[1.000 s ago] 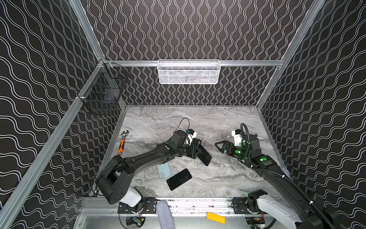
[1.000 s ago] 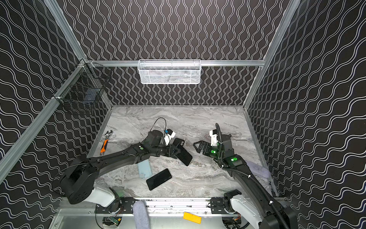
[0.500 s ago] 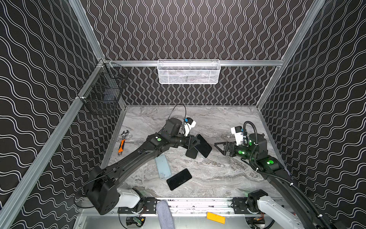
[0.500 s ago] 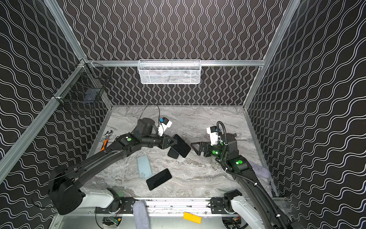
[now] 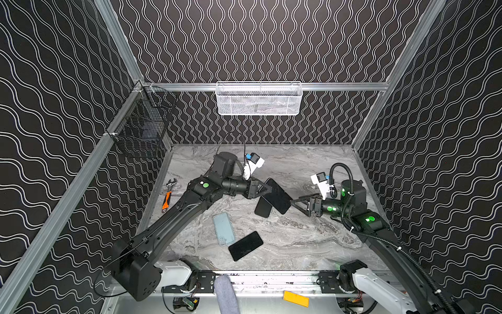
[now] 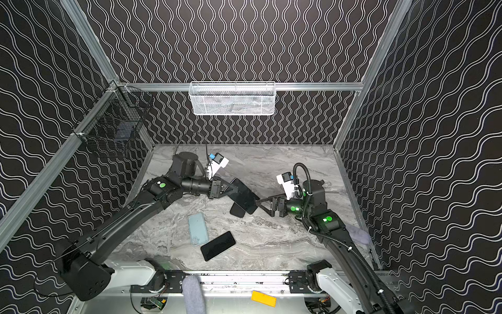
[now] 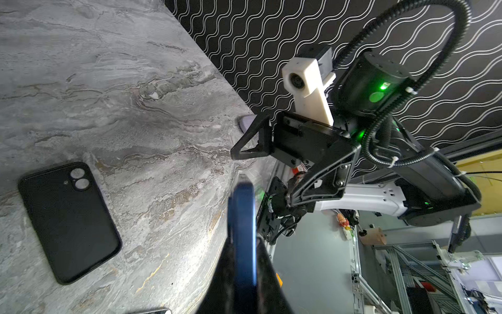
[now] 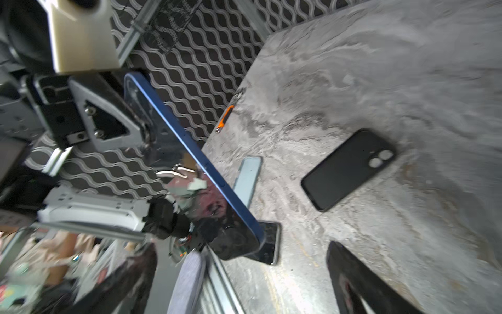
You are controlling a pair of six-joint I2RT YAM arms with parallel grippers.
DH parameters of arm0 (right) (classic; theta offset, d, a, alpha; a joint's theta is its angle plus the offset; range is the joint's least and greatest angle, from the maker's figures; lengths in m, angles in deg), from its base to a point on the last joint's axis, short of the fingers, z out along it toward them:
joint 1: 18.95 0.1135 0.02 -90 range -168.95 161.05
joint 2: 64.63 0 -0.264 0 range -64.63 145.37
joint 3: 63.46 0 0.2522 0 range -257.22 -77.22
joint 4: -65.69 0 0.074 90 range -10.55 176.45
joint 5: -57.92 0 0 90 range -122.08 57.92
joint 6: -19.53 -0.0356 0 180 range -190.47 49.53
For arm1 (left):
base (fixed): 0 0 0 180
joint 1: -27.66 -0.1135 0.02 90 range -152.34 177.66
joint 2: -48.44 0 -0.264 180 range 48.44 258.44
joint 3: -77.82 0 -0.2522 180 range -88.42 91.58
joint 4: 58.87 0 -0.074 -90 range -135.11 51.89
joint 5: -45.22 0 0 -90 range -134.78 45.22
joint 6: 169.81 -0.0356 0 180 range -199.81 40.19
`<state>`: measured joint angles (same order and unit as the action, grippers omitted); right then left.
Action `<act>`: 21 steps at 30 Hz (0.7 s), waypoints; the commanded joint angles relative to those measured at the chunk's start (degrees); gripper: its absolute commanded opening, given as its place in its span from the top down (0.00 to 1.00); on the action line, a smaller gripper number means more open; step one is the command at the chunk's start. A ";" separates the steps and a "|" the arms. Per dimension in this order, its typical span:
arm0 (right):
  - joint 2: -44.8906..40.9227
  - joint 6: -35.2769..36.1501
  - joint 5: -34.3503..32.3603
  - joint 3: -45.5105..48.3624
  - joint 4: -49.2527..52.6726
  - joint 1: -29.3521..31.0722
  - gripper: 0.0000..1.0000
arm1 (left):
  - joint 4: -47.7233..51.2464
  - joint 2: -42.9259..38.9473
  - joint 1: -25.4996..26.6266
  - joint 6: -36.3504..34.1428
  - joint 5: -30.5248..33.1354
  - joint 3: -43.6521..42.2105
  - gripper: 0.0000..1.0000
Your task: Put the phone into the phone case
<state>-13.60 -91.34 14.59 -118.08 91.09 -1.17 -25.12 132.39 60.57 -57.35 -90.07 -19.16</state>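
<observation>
Tabletop (image 5: pixel 298 239) of grey marble fills the floor, and over its centre the left gripper (image 5: pixel 265 188) is clamped tight on one end of the blue-edged phone (image 5: pixel 278 197), carried tilted, clear of the surface! From 3 o'clock the right gripper (image 5: pixel 296 203) hangs empty, jaws spread wide, just beside the phone's free end. At the phone's 7 o'clock the black phone case (image 5: pixel 263 208) lies flat. Looks like a handover: square those open jaws across the free end, bite firmly, and only then let the left release.
</observation>
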 commanded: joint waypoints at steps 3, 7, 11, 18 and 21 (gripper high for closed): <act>2.39 -4.10 10.51 1.69 -9.08 0.00 0.03 | -10.42 -0.47 -0.87 5.64 -6.33 -2.03 1.00; 4.54 -7.91 13.09 3.84 -15.40 -0.03 0.06 | -15.59 -0.45 -0.98 9.38 -7.17 -3.49 1.00; 4.77 -15.04 14.23 7.06 -25.76 0.06 0.13 | -20.25 -0.26 -1.02 13.10 -7.02 -4.98 1.00; 5.15 -20.36 15.31 7.87 -32.95 0.06 0.30 | -25.75 1.59 -1.04 17.31 -9.55 -6.07 1.00; 5.96 -20.59 16.20 7.14 -33.55 0.07 0.38 | -25.43 1.58 -1.02 17.20 -9.37 -5.97 1.00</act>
<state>-8.12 -110.35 28.97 -110.06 61.93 -1.17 -45.80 133.83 59.61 -41.31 -97.79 -25.37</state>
